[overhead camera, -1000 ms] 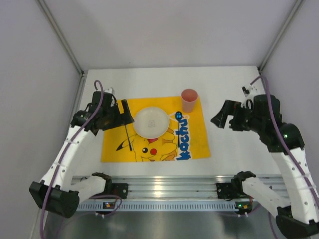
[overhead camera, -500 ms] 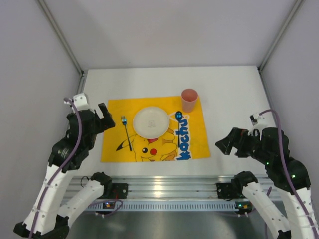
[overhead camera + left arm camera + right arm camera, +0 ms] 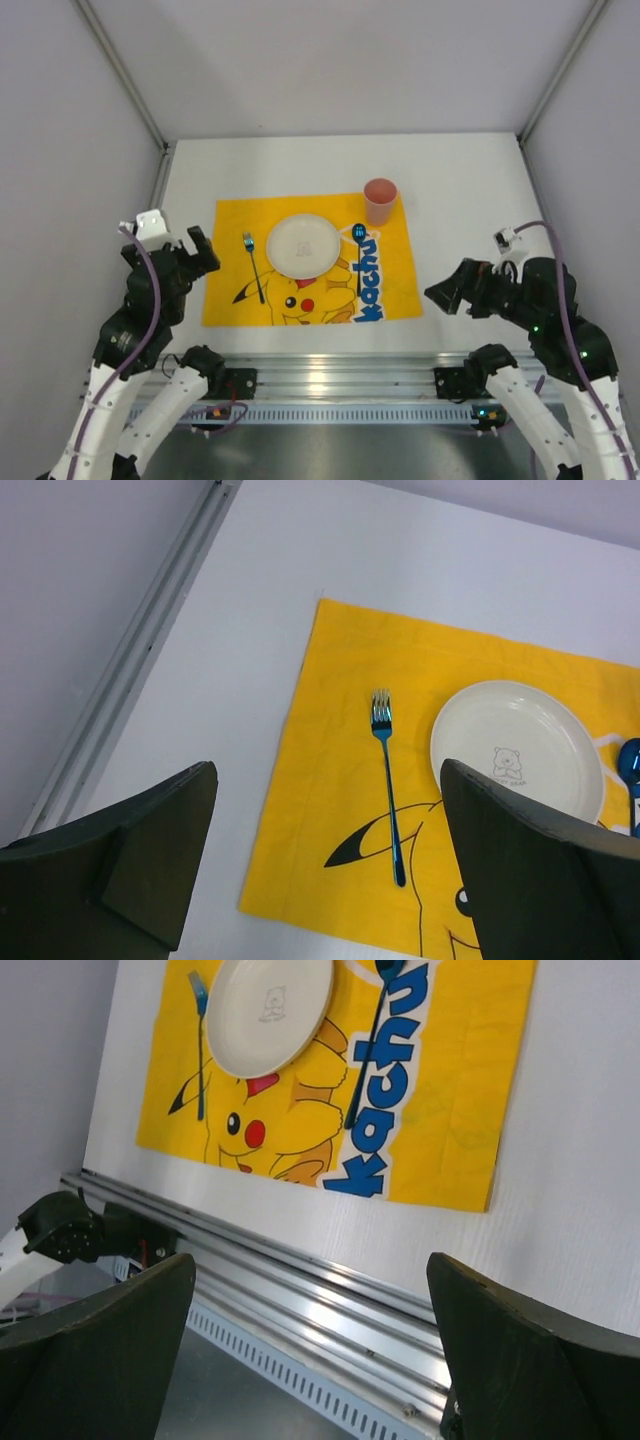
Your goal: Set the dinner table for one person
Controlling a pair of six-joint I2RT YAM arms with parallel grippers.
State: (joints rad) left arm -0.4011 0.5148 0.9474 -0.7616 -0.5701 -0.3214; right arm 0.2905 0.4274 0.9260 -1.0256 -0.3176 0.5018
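Top external view: the white surface (image 3: 470,190) runs from the aluminium rail (image 3: 330,375) at the near edge to the back wall. On its middle lies a yellow Pikachu placemat (image 3: 395,275). A white plate (image 3: 303,245) sits at the mat's centre. A blue fork (image 3: 254,268) lies left of the plate and a blue spoon (image 3: 358,262) right of it. A pink cup (image 3: 380,200) stands upright at the mat's far right corner. The left end effector (image 3: 197,250) hangs just off the mat's left edge. The right end effector (image 3: 447,290) hangs off the mat's near right corner. Both are clear of the tableware.

Left wrist view: the two dark fingers (image 3: 150,860) are spread wide with nothing between them. The fork and plate show on the mat in the gap below.

Right wrist view: its fingers (image 3: 100,1350) are likewise spread wide and empty, above the mat's near edge and the rail.
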